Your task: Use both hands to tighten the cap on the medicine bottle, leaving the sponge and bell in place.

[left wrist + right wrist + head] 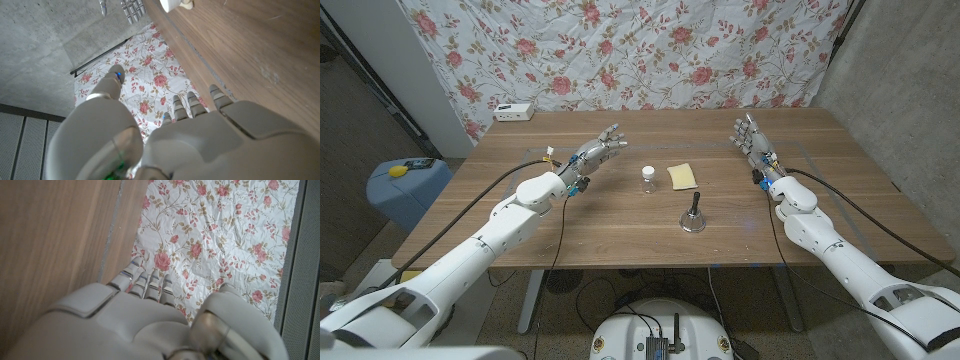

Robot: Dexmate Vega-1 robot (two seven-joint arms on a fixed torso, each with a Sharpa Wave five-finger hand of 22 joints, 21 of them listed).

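A small clear medicine bottle (648,177) with a white cap stands upright at the table's middle; in the left wrist view its white part (171,4) shows at the picture's edge. Just right of it lies a yellow sponge (682,175), and a small metal bell (693,213) with a dark handle stands nearer the front. My left hand (598,150) (200,135) hovers left of the bottle, fingers spread and holding nothing. My right hand (748,135) (145,320) is raised at the right, well apart from the sponge, also with fingers apart and holding nothing.
A white box (514,112) sits at the wooden table's (620,235) back left corner. A blue bin (408,185) stands on the floor to the left. A floral cloth (620,50) hangs behind the table.
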